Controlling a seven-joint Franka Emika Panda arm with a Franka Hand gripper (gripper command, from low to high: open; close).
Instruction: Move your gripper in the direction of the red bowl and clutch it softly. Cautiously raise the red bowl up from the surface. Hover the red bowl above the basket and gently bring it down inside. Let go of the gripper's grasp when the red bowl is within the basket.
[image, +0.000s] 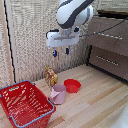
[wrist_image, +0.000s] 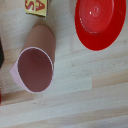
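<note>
We see our claw (image: 60, 51) hanging high above the wooden surface (image: 95, 105), its two blue-tipped fingers (image: 67, 50) pointing down with a clear gap between them and nothing held. There is plenty of open air between the fingertips and everything below.

The red bowl (image: 72, 85) sits upright on the surface, just beside the pink mug (image: 58, 93), on the mug's side toward the exterior view's right. In the wrist view the red bowl (wrist_image: 100, 22) is cut off by the frame edge, so we see only part of its rim, and a narrow strip of bare wood separates it from the pink mug (wrist_image: 35, 62).

The basket (image: 26, 104) stands at the exterior view's lower left, its rim close to the mug; its near corner runs out of frame. A snack bag (image: 50, 76) stands behind the mug, and in the wrist view only its cut-off corner (wrist_image: 37, 7) shows, the lettering too cropped to read.

Toward the exterior view's right the surface lies open up to a wooden cabinet (image: 110, 45).
</note>
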